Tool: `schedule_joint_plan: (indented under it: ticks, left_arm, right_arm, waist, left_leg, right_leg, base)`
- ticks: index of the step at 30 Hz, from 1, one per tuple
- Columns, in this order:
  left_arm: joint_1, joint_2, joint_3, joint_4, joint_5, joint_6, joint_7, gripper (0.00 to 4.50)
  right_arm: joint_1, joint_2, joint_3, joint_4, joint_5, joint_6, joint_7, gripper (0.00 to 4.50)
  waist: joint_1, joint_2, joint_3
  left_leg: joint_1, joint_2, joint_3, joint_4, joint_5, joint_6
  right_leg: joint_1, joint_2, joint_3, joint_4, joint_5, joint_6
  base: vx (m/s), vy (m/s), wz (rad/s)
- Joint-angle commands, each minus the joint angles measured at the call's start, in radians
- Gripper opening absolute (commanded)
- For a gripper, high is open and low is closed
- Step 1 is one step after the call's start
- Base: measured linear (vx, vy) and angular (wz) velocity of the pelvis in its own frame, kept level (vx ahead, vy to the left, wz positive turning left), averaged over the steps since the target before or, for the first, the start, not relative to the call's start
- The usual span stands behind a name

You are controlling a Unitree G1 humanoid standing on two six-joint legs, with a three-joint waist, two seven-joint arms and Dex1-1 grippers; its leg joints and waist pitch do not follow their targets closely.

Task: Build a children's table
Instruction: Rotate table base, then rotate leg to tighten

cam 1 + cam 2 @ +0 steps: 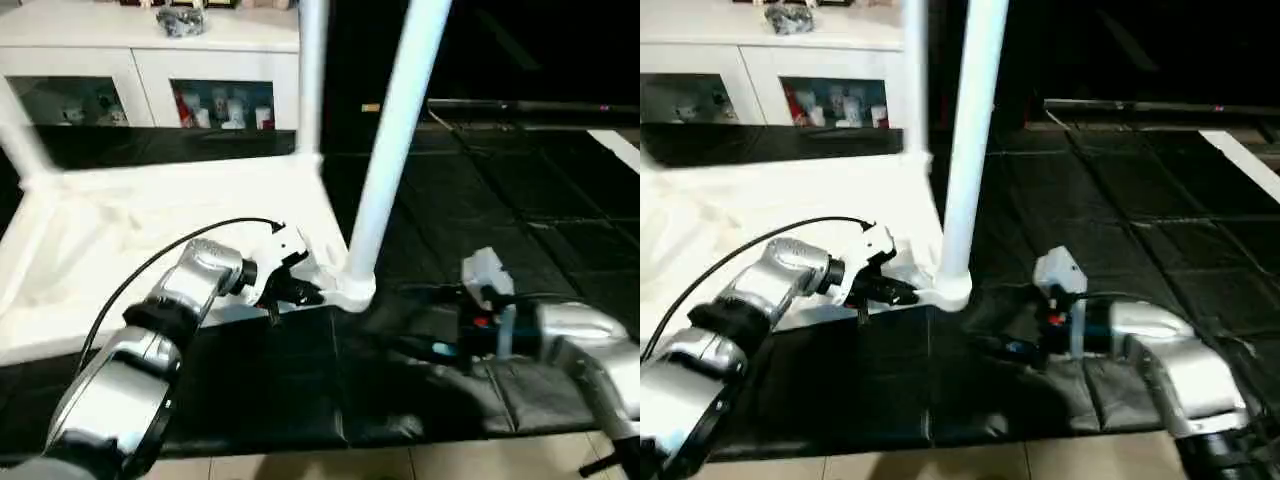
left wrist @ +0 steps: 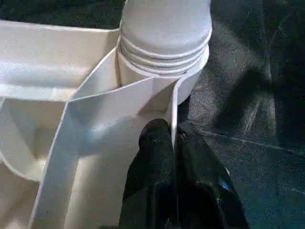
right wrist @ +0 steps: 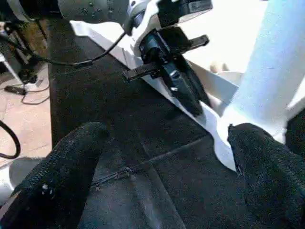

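Note:
The children's table lies upside down on a black mat, its white ribbed top [image 1: 120, 240] facing up. A white leg [image 1: 390, 140] stands in the near right corner socket [image 2: 162, 62]. Another leg [image 1: 312, 70] rises at the far corner behind it. My left gripper [image 2: 174, 143] is shut on the top's thin rim wall just beside that socket, one black finger on each side; it is also in the right wrist view [image 3: 188, 98]. My right gripper [image 3: 167, 167] stands open low over the mat, its fingers [image 3: 71, 162] spread wide, close in front of the socket and not touching it.
A white cabinet [image 1: 150, 60] with glass doors stands behind the table top. The black mat [image 1: 520, 220] stretches to the right. Pale floor [image 1: 300, 465] shows at the near edge. A black cable [image 1: 150, 265] loops over my left forearm.

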Motion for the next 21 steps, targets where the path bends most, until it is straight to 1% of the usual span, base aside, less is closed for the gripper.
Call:
schedule_joint_plan:
  ticks: [1, 2, 3, 4, 5, 6, 7, 8, 9, 10, 12, 14, 16, 17, 21]
  left_arm:
    - [0.047, 0.008, -0.011, -0.014, 0.02, -0.008, 0.006, 0.02]
    - [0.057, 0.011, -0.016, -0.035, 0.027, -0.014, 0.008, 0.02]
    - [0.074, 0.022, -0.024, -0.067, 0.032, -0.05, 0.002, 0.02]
    - [0.074, 0.022, -0.024, -0.067, 0.032, -0.05, 0.002, 0.02]
    - [0.086, 0.032, -0.028, -0.09, 0.037, -0.088, 0.003, 0.02]
    - [0.098, 0.04, -0.031, -0.115, 0.038, -0.105, 0.007, 0.02]
    - [0.098, 0.041, -0.031, -0.116, 0.037, -0.105, 0.007, 0.02]
    - [0.099, 0.05, -0.018, -0.127, 0.019, -0.097, -0.005, 0.28]
    - [0.098, 0.053, -0.015, -0.128, 0.012, -0.09, -0.014, 0.28]
    - [0.099, 0.061, -0.013, -0.131, 0.01, -0.079, -0.019, 0.58]
    - [0.106, 0.073, -0.012, -0.143, 0.015, -0.065, -0.022, 0.62]
    - [0.109, 0.083, -0.007, -0.145, 0.018, -0.058, -0.032, 0.62]
    - [0.103, 0.088, 0.006, -0.132, 0.016, -0.051, -0.028, 0.62]
    - [0.098, 0.093, 0.011, -0.125, 0.015, -0.055, -0.029, 0.62]
    - [0.093, 0.105, 0.019, -0.121, 0.01, -0.062, -0.037, 0.62]
  right_arm:
    - [-0.019, -0.001, -0.001, 0.014, -0.012, -0.012, -0.011, 4.5]
    - [-0.02, 0.001, 0.0, 0.016, -0.013, -0.015, -0.012, 4.5]
    - [-0.022, 0.003, 0.002, 0.02, -0.017, -0.02, -0.012, 4.5]
    - [-0.022, 0.003, 0.002, 0.02, -0.017, -0.02, -0.012, 4.5]
    - [-0.022, 0.004, 0.004, 0.023, -0.02, -0.022, -0.012, 4.5]
    - [-0.023, 0.005, 0.006, 0.025, -0.021, -0.024, -0.012, 4.5]
    - [-0.023, 0.005, 0.006, 0.026, -0.021, -0.025, -0.012, 4.5]
    - [-0.023, 0.005, 0.008, 0.029, -0.023, -0.029, -0.01, 4.5]
    - [-0.023, 0.005, 0.009, 0.03, -0.023, -0.03, -0.009, 4.5]
    - [-0.024, 0.007, 0.009, 0.032, -0.026, -0.033, -0.008, 4.5]
    - [-0.025, 0.008, 0.01, 0.035, -0.028, -0.037, -0.008, 4.5]
    - [-0.025, 0.007, 0.013, 0.037, -0.028, -0.039, -0.008, 4.5]
    - [-0.023, 0.005, 0.015, 0.037, -0.026, -0.041, -0.006, 4.5]
    - [-0.023, 0.004, 0.016, 0.038, -0.025, -0.043, -0.006, 4.5]
    - [-0.022, 0.003, 0.016, 0.04, -0.026, -0.047, -0.003, 4.5]
  waist:
    - [0.01, -0.016, -0.059]
    - [0.012, -0.015, -0.059]
    - [0.011, -0.019, -0.06]
    - [0.014, -0.017, -0.062]
    - [0.012, -0.018, -0.063]
    - [0.012, -0.017, -0.063]
    - [0.012, -0.017, -0.065]
    - [0.012, -0.019, -0.064]
    - [0.014, -0.018, -0.065]
    - [0.014, -0.018, -0.065]
    - [0.016, -0.017, -0.066]
    - [0.015, -0.015, -0.066]
    - [0.015, -0.014, -0.066]
    - [0.016, -0.013, -0.064]
    - [0.016, -0.015, -0.062]
  left_leg:
    - [-0.008, -0.005, 0.01, -0.067, -0.263, 0.058]
    - [-0.006, -0.006, 0.011, -0.066, -0.262, 0.057]
    - [-0.008, -0.006, 0.011, -0.067, -0.255, 0.058]
    - [-0.01, -0.003, 0.008, -0.068, -0.248, 0.057]
    - [-0.012, -0.004, 0.011, -0.069, -0.235, 0.06]
    - [-0.011, -0.004, 0.011, -0.068, -0.23, 0.061]
    - [-0.012, -0.003, 0.011, -0.068, -0.224, 0.06]
    - [-0.013, -0.004, 0.013, -0.068, -0.213, 0.061]
    - [-0.012, -0.005, 0.015, -0.067, -0.205, 0.062]
    - [-0.012, -0.006, 0.015, -0.066, -0.201, 0.062]
    - [-0.013, -0.003, 0.014, -0.068, -0.187, 0.062]
    - [-0.012, -0.002, 0.015, -0.069, -0.184, 0.059]
    - [-0.012, -0.003, 0.015, -0.068, -0.183, 0.058]
    - [-0.012, -0.004, 0.016, -0.069, -0.191, 0.056]
    - [-0.012, -0.005, 0.014, -0.07, -0.211, 0.049]
  right_leg:
    - [0.047, -0.059, 0.029, -0.101, -0.492, -0.108]
    - [0.046, -0.059, 0.029, -0.1, -0.489, -0.109]
    - [0.048, -0.059, 0.031, -0.098, -0.475, -0.111]
    - [0.051, -0.062, 0.031, -0.093, -0.463, -0.114]
    - [0.051, -0.061, 0.034, -0.091, -0.44, -0.112]
    - [0.05, -0.06, 0.034, -0.09, -0.431, -0.115]
    - [0.051, -0.061, 0.035, -0.087, -0.417, -0.119]
    - [0.051, -0.06, 0.036, -0.085, -0.405, -0.122]
    - [0.05, -0.06, 0.037, -0.085, -0.399, -0.126]
    - [0.051, -0.06, 0.038, -0.084, -0.395, -0.128]
    - [0.053, -0.06, 0.039, -0.08, -0.365, -0.136]
    - [0.053, -0.058, 0.039, -0.076, -0.334, -0.148]
    - [0.054, -0.058, 0.04, -0.076, -0.331, -0.151]
    - [0.053, -0.058, 0.039, -0.079, -0.345, -0.149]
    - [0.053, -0.06, 0.038, -0.085, -0.406, -0.124]
  base:
    - [0.0, 0.0, 0.0]
    - [0.0, 0.0, 0.0]
    - [0.0, 0.0, 0.0]
    - [0.0, 0.0, 0.0]
    - [0.0, 0.0, 0.0]
    - [0.0, 0.0, 0.0]
    - [0.0, 0.0, 0.0]
    - [0.0, 0.0, 0.0]
    - [0.0, 0.0, 0.0]
    - [0.0, 0.0, 0.0]
    - [0.0, 0.0, 0.0]
    - [0.0, 0.0, 0.0]
    - [0.0, 0.0, 0.0]
    - [0.0, 0.0, 0.0]
    - [0.0, 0.0, 0.0]
